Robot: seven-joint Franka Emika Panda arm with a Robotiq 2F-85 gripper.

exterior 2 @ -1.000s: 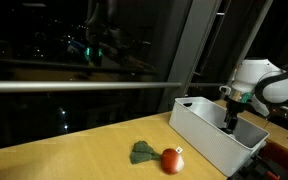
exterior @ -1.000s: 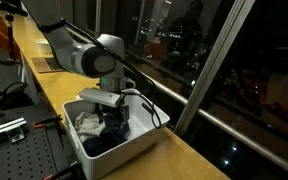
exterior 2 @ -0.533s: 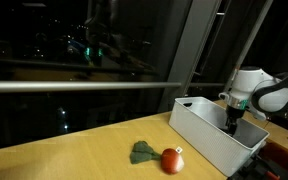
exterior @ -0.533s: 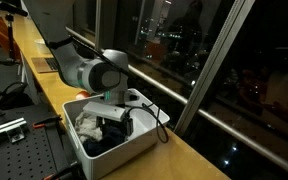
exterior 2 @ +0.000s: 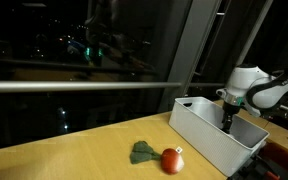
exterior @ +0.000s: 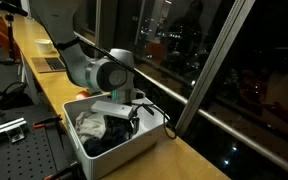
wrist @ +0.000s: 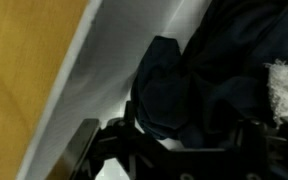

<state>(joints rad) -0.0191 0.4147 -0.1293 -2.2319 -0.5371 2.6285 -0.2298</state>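
Where the bench (exterior 2: 74, 155) shows in an exterior view, 1 green scrap (exterior 2: 142, 151) lies just beside 1 red fruit (exterior 2: 171, 160), both at 9 o'clock of the white bin (exterior 2: 199, 125). Inside that bin the tool (exterior 2: 229, 124) hangs low. In the wrist view its fingers stand spread, starting to close, with the dark cloth (wrist: 199, 90) between them against the bin's wall and 1 white cloth (wrist: 284, 85) at its 3 o'clock.
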